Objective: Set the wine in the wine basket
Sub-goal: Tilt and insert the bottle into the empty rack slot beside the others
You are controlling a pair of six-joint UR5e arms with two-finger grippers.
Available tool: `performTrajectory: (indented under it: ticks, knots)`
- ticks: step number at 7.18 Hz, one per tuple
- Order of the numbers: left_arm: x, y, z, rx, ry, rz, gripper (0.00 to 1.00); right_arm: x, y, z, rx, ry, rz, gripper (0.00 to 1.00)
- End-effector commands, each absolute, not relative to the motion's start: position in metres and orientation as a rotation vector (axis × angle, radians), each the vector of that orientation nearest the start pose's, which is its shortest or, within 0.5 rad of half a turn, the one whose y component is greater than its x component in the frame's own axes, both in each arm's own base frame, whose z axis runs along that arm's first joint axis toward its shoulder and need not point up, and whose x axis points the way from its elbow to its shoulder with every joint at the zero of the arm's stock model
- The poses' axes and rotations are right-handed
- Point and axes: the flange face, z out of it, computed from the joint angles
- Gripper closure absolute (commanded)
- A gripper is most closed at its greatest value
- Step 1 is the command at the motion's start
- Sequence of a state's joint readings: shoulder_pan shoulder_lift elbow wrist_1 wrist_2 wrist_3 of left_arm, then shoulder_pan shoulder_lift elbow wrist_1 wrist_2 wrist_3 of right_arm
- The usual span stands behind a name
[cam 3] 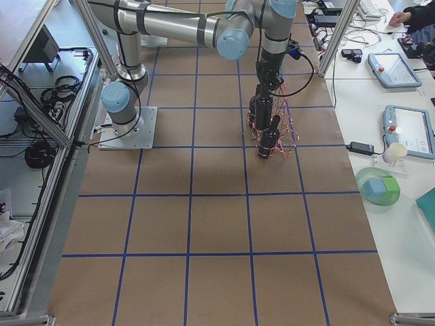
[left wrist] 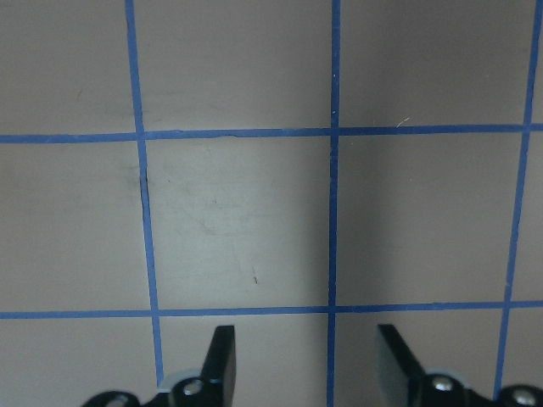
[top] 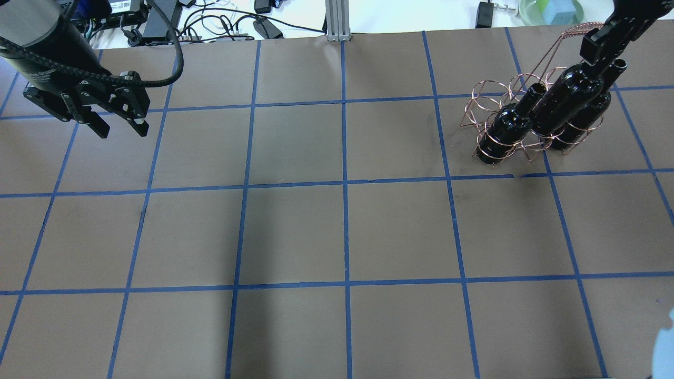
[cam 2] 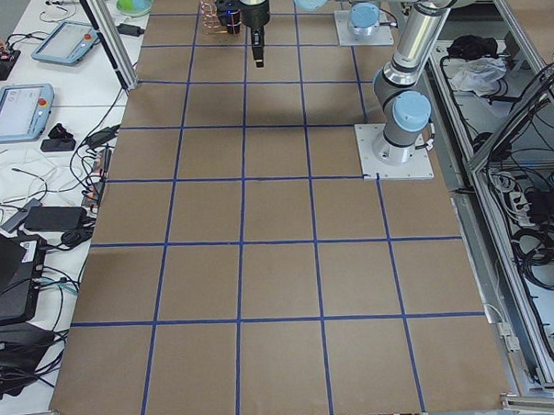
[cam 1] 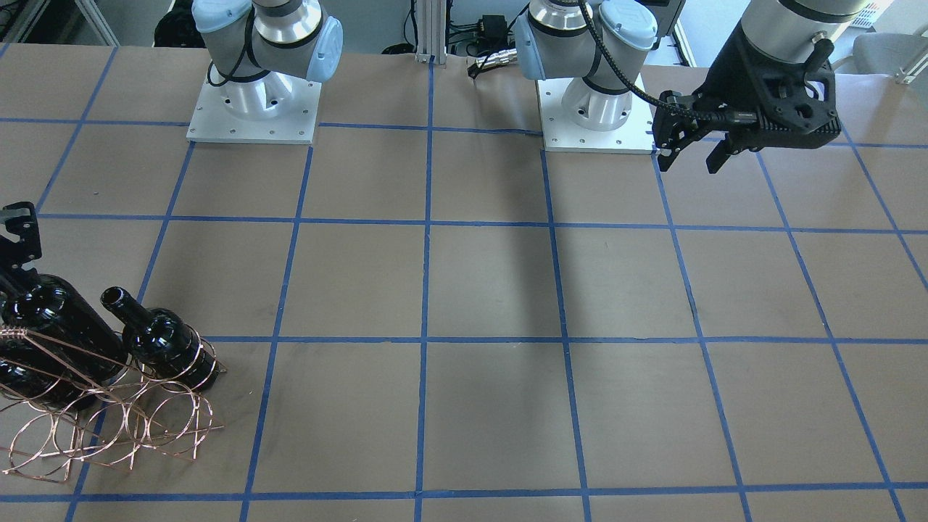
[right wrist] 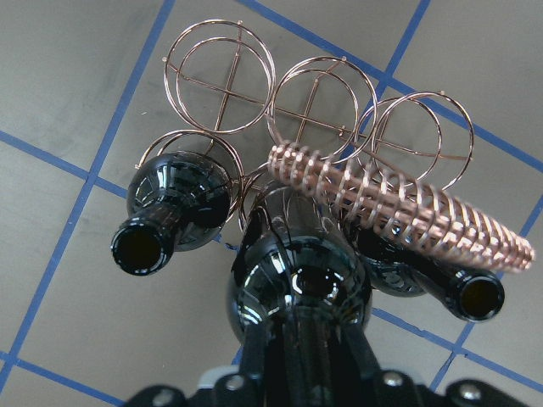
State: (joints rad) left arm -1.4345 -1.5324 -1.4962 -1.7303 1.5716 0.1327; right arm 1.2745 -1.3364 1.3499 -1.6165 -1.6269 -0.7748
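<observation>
Right claw point(right wrist: 303, 360) first: it's clamped tight on the neck of a dark glass bottle point(right wrist: 297, 284), which hangs tilted, base down, over the middle slot of the wire basket point(right wrist: 220, 82). Can't tell whether the base is actually seated.

What worries me, closest thing first:

- The neck is slick glass and it's a thin grip. If the pads slide, the bottle drops or swings.
- The basket's coiled handle point(right wrist: 399, 212) lies close beside the bottle. Going down, the glass could catch it and drag the whole light frame along.
- One bottle point(right wrist: 182, 199) sits in the slot to one side and another point(right wrist: 399, 275) to the other, both very close. Any sideways drift means glass on glass.
- If I let go before it's fully in the loops, I reckon it tips out.

Left claw point(top: 121, 126) is well apart, partly open, holding nothing over bare table point(left wrist: 237, 220), so it isn't bracing the basket.
</observation>
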Motion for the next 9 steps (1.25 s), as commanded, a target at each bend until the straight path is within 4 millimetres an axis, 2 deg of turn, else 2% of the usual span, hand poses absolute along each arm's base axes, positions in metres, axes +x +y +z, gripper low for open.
performTrajectory:
  ticks: [1, 2, 3, 5, 6, 7, 9]
  knots:
    - [-0.085, -0.483, 0.523, -0.079, 3.144, 0.084, 0.35, -0.052, -0.610, 0.463, -0.761, 3.102, 0.032, 1.00]
    - [-0.109, -0.483, 0.524, -0.099, 3.140, 0.049, 0.31, -0.054, -0.611, 0.458, -0.786, 3.097, 0.052, 1.00]
    - [-0.119, -0.484, 0.526, -0.082, 3.121, -0.004, 0.28, -0.054, -0.613, 0.456, -0.800, 3.093, 0.061, 1.00]
    - [-0.120, -0.487, 0.526, -0.062, 3.093, -0.029, 0.28, -0.056, -0.618, 0.446, -0.809, 3.084, 0.078, 1.00]
    - [-0.121, -0.492, 0.529, -0.057, 3.094, -0.094, 0.26, -0.056, -0.619, 0.443, -0.811, 3.081, 0.088, 1.00]
    - [-0.122, -0.497, 0.532, -0.060, 3.097, -0.157, 0.19, -0.056, -0.620, 0.441, -0.838, 3.073, 0.085, 1.00]
    - [-0.122, -0.496, 0.531, -0.056, 3.093, -0.150, 0.15, -0.057, -0.628, 0.428, -0.839, 3.061, 0.094, 1.00]
